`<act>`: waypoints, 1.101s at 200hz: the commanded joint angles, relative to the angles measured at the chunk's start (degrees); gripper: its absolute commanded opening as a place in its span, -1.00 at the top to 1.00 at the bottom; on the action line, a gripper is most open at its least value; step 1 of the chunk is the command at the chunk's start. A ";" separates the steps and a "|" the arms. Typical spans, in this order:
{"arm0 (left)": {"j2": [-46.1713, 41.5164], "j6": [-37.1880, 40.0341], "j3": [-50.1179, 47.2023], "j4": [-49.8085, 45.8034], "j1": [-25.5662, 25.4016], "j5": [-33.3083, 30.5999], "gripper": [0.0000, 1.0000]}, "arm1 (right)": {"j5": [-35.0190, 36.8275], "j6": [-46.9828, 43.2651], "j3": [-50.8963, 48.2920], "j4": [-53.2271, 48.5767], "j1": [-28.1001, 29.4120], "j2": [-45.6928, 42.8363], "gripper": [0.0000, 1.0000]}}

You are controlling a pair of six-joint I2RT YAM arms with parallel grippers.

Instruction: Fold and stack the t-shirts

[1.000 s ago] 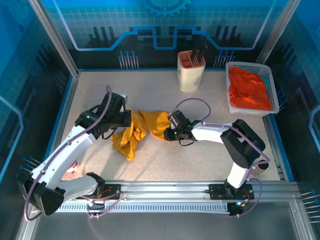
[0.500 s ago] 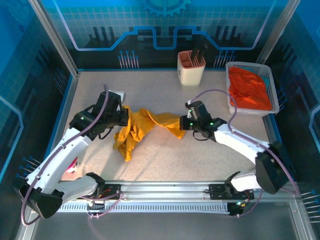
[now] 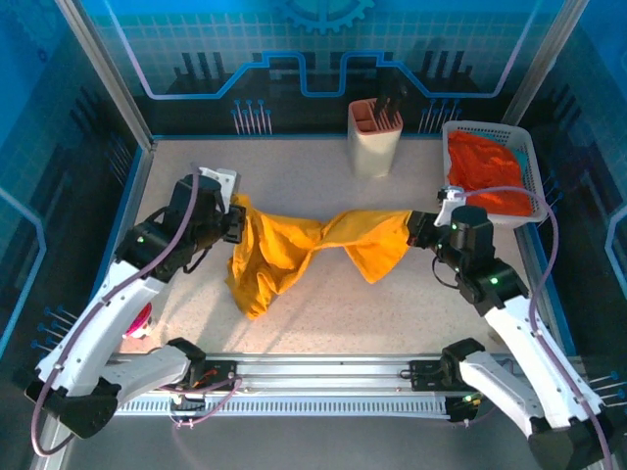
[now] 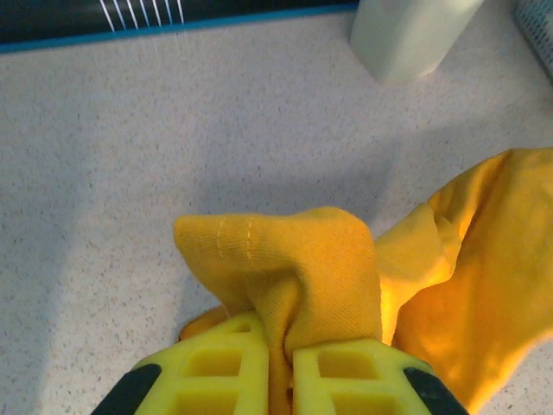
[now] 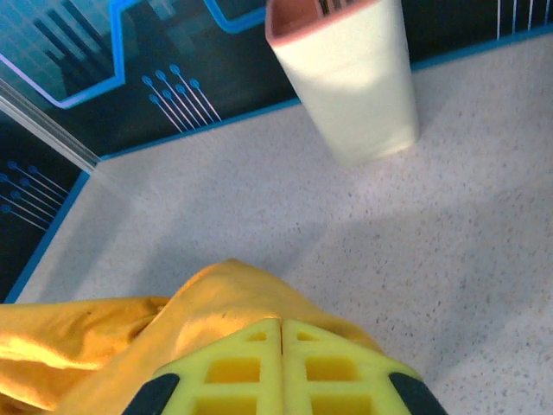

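Plainly the left gripper and right gripper each clamp an end of the mustard-yellow t-shirt, twisted and sagging between them; draw apart evenly, jaws tight, till the twist opens flat; the orange-red t-shirt sits in the basket just beyond the right gripper.

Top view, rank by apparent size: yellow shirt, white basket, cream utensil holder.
1. yellow shirt, spread across the table's middle, clearly largest
2. basket
3. utensil holder, clearly smallest
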 commanded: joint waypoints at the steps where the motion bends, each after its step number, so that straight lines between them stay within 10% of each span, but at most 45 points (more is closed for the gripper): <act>1: -4.79 3.93 2.23 4.85 0.25 2.38 0.77 | 0.97 -3.88 1.79 0.04 -0.64 -3.98 1.00; 146: -0.67 10.92 6.49 12.13 0.42 3.37 0.74 | 7.25 -3.60 -6.42 -1.22 -0.64 -9.95 1.00; 220: 17.66 10.21 11.82 18.69 11.44 9.53 0.63 | 8.31 -4.73 -3.33 5.10 -0.73 3.30 1.00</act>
